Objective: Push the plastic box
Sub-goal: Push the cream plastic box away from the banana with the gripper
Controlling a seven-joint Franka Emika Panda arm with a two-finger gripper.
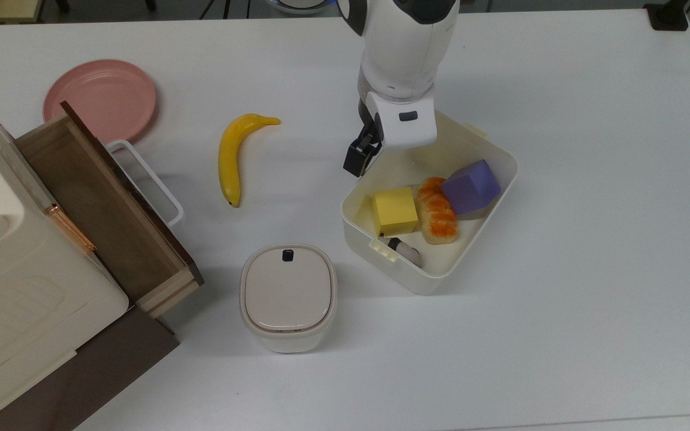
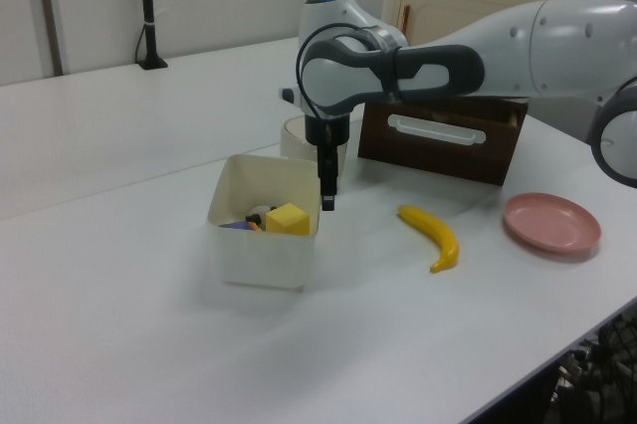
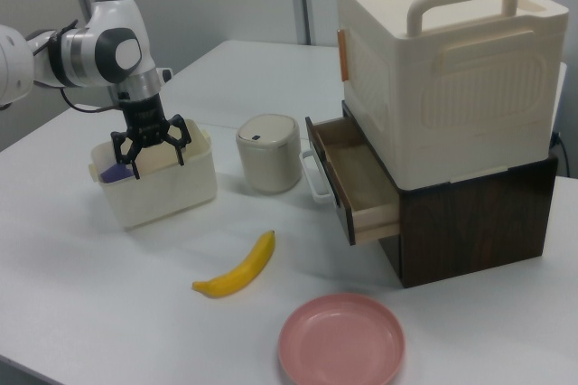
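White tabletop (image 1: 590, 239) carries everything you are working with. Your plastic box (image 1: 441, 276) sits near its middle, turned at an angle in the top view, holding a yellow block (image 1: 394, 211), an orange-glazed bread roll (image 1: 436, 209), a purple block (image 1: 471, 187) and a small grey-and-black object (image 1: 403, 248) by one clip tab.

Your gripper (image 1: 358, 157) hangs at the box's long wall on the top view's left, toward the upper end of that wall, with the white wrist above the box's upper corner. In the right view the gripper (image 3: 150, 152) shows its fingers spread apart, both outside the box along its top rim, holding nothing. The left view puts the gripper (image 2: 325, 195) just beside the box's (image 2: 261, 250) right-hand wall, tips about level with the rim; you cannot tell from it whether they touch the plastic.

The top view lays out the rest for you: a banana (image 1: 230, 157) to the top view's left of the gripper, a pink plate (image 1: 100, 99) beyond it, a lidded cream container (image 1: 288, 296) with a black button below, and a cabinet (image 1: 21, 311) with its wooden drawer (image 1: 105, 209) pulled open. The right view adds the cabinet's arched top handle (image 3: 461, 1) and dark wooden base (image 3: 479, 213).
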